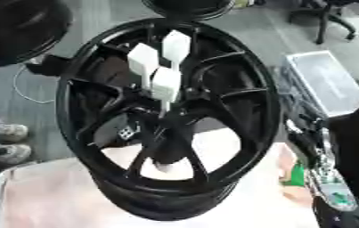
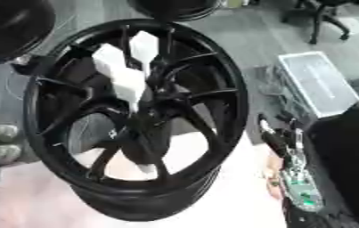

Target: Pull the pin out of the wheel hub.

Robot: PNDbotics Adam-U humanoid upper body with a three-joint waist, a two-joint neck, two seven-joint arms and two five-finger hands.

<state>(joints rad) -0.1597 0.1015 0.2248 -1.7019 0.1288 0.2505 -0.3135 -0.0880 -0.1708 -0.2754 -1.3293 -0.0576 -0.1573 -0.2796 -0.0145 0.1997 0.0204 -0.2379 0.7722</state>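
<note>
Wheel hub (image 1: pixel 254 133) upright — pin (image 1: pixel 164 108) just under white blocks, grip can't tell.

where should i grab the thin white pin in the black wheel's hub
Probably on the bare stretch of the thin white pin, just under the cluster of white blocks and above the black spoked wheel's hub. Bring the fingers in from the open front face, since spokes crowd both sides, and pull along its length.

Right arm (image 1: pixel 322 178) enters at lower right, just beside wheel hub (image 1: pixel 170 120) rim, silver joints and green part showing. Hand itself not made out. Left arm, left hand out of view.
</note>
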